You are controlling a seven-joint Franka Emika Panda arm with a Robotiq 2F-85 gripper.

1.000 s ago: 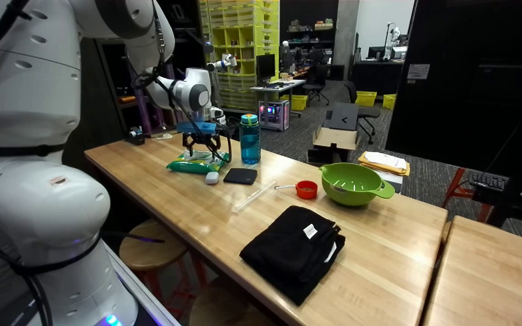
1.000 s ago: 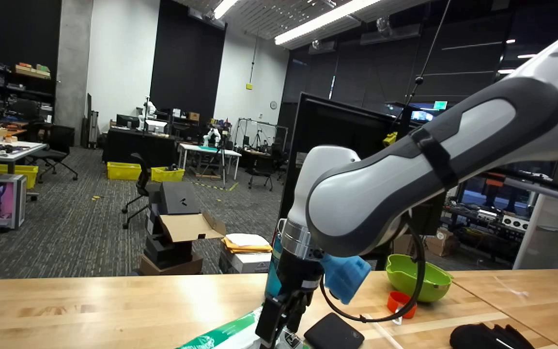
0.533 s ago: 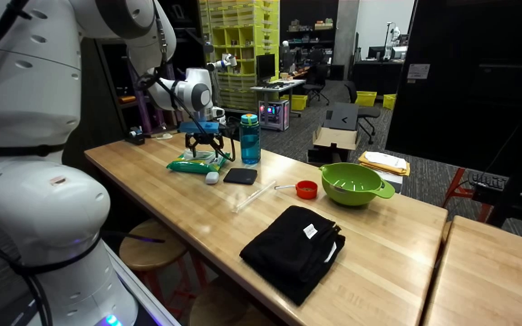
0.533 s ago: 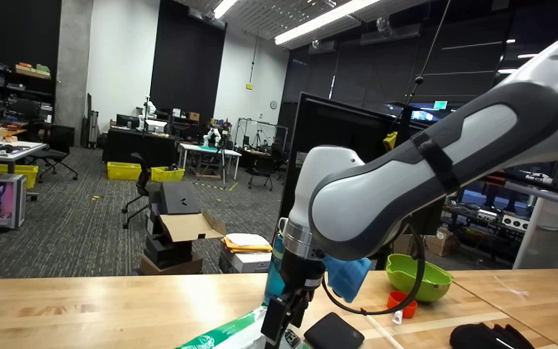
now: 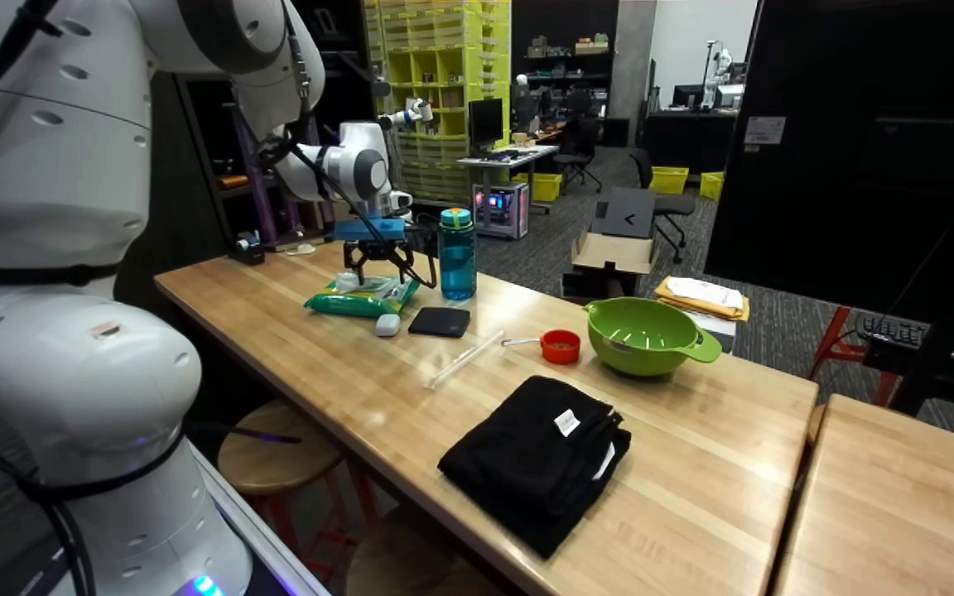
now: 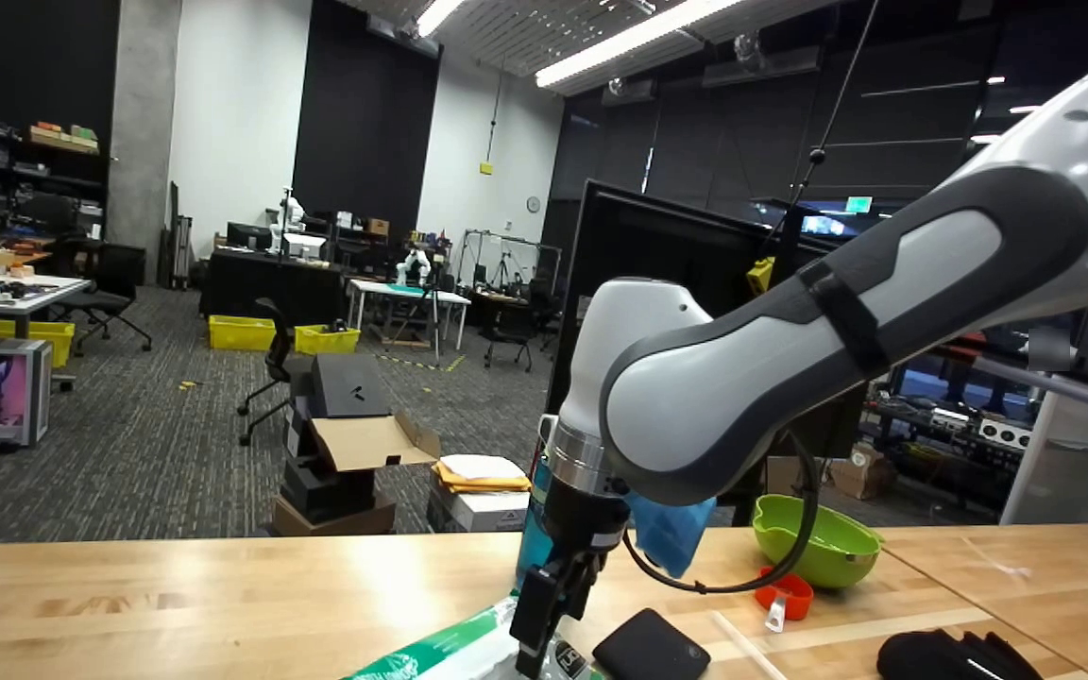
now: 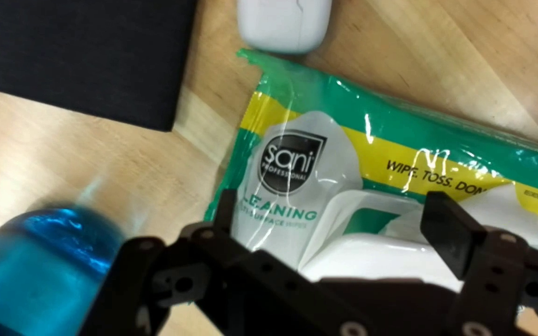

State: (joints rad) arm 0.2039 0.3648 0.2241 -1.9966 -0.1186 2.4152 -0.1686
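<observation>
A: Here we are, close in on the pack of wipes [image 7: 390, 156], and we see the gripper [image 7: 332, 212] with its two fingers [image 7: 451, 233] standing wide apart, well clear of each other.

B: Wide apart indeed! And in the wrist view we get the pack's white lid [image 7: 381, 256] framed right between those fingers. Are we in contact?

A: We can't tell. In both exterior views the fingers hang right at the top of the pack, but whether they touch it, we can't make out.

B: And where do we have the pack itself?

A: Flat on the wooden table [image 5: 692, 497], label side up: green, yellow and grey wrapping, and we read "sani" on it nice and clear. The blue bottle [image 5: 457, 261] stands upright near one end of it.

B: Just beside the pack's corner we spot a small white case [image 7: 285, 23], and near that a flat black case [image 7: 82, 56] lying on the table.

A: Farther along, in an exterior view, we pick up a clear tube [image 5: 466, 359], then a red cup [image 5: 560, 348] with its handle [image 5: 521, 341] pointing toward that tube.

B: Right next to the cup we have a green bowl [image 5: 643, 331], and nearer the camera, a folded black cloth [image 5: 539, 463] with a white tag [image 5: 566, 423].
</observation>
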